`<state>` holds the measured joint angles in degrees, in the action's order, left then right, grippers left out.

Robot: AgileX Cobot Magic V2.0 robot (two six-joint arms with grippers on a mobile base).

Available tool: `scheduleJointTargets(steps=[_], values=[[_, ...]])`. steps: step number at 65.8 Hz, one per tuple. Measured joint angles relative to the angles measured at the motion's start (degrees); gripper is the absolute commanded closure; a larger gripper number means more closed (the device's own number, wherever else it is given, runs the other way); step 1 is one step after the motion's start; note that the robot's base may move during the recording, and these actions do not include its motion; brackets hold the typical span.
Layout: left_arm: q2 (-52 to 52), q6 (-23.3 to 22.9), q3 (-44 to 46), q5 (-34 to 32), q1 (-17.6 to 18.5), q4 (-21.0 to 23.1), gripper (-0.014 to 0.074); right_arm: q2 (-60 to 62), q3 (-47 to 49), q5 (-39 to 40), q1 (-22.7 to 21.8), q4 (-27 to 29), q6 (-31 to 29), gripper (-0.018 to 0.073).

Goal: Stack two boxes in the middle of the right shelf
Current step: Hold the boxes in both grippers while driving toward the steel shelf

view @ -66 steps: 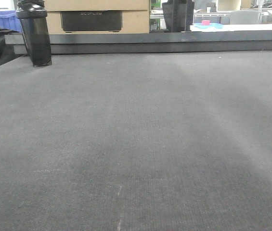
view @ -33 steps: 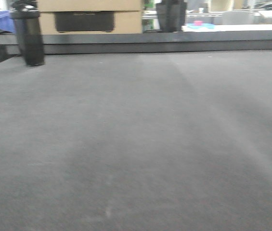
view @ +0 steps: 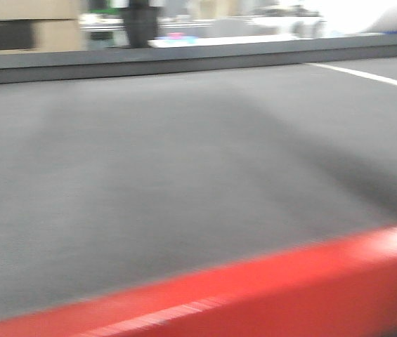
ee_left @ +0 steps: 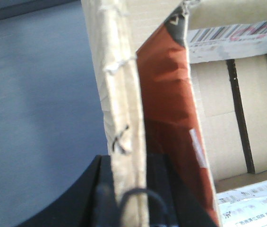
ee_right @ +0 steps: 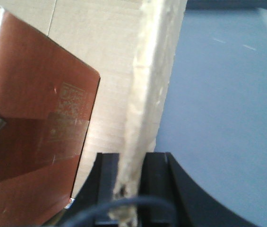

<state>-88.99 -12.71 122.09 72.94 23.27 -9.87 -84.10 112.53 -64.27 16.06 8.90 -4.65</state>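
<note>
In the left wrist view my left gripper (ee_left: 129, 163) is shut on the upright pale cardboard wall (ee_left: 121, 94) of an open box, with the box's inside to the right. In the right wrist view my right gripper (ee_right: 132, 163) is shut on a frayed cardboard wall (ee_right: 154, 71), the inside lying to the left. A red-brown packet (ee_left: 166, 94) leans inside against the wall, also seen as the packet (ee_right: 34, 118) from the right. Labelled cartons (ee_left: 237, 118) lie deeper in. The right shelf middle is out of view. Neither gripper nor the held box shows in the front view.
The front view, blurred, shows a grey mat (view: 184, 175) with a red table edge (view: 289, 288) across the bottom. At the back stand a tan carton (view: 50, 35) and a dark object (view: 142, 24). A white line (view: 367, 74) runs at the right. The grey mat lies beside the box.
The front view has swung to the right and drawn back. The black bottle has left the frame on the left, and the red table edge has come in at the bottom.
</note>
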Motion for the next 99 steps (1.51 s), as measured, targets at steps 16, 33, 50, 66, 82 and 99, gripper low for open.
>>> scheduleJointTargets(steps=[16,33,50,66,82,99], values=[[0.0,0.0,0.0,0.0,0.0,0.0,0.0708,0.0,0.0,0.0,0.0,0.0,0.0,0.0721],[0.0,0.0,0.0,0.0,0.0,0.0,0.0708,0.0,0.0,0.0,0.0,0.0,0.0,0.0721],[0.0,0.0,0.0,0.0,0.0,0.0,0.0708,0.0,0.0,0.0,0.0,0.0,0.0,0.0721],[0.0,0.0,0.0,0.0,0.0,0.0,0.0708,0.0,0.0,0.0,0.0,0.0,0.0,0.0721],[0.0,0.0,0.0,0.0,0.0,0.0,0.0708,0.0,0.0,0.0,0.0,-0.11,0.0,0.0721],[0.0,0.0,0.0,0.0,0.0,0.0,0.0708,0.0,0.0,0.0,0.0,-0.11,0.0,0.0721]])
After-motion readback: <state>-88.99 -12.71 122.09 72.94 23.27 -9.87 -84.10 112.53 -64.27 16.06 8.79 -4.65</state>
